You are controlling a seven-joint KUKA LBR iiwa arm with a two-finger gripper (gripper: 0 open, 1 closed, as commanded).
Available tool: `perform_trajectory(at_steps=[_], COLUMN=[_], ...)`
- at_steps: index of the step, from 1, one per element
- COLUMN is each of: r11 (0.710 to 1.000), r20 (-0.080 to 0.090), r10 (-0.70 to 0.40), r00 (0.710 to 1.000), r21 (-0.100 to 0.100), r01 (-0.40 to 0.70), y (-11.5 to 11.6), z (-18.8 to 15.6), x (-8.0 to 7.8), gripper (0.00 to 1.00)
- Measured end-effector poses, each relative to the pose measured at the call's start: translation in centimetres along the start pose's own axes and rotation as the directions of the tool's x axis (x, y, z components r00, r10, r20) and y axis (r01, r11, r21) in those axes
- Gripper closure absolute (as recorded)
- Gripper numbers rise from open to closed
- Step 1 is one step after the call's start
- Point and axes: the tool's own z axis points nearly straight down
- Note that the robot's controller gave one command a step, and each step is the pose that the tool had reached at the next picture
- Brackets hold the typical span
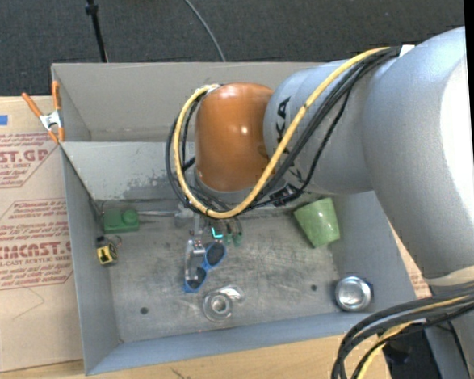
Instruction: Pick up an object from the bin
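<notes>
Gripper [201, 250] down mid-bin, on a small blue thing [195, 279] lying on the floor; clenched or released, can't tell. Silver ring [219, 303] just beside the blue thing, near the front wall. Green block [120, 220], green cup [318, 222] and silver cap [353, 292] sit well apart by the walls of the bin [92, 316], with bare scuffed floor between.

A small blue thing [197, 277], perhaps a plastic clip or toy, lies flat on the floor of the bin [148, 300], slightly toward 6 o'clock from the middle. Its long axis runs from 1 to 7 o'clock.
</notes>
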Motion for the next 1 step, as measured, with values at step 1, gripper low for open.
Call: perform_trajectory(at_steps=[1], r11=[0.985], r20=[0.019], r10=[-0.172], r00=[0.985], r21=[-0.003], r01=[0.172], y=[-4.38], z=[5.54], x=[2.57], gripper=[0.0])
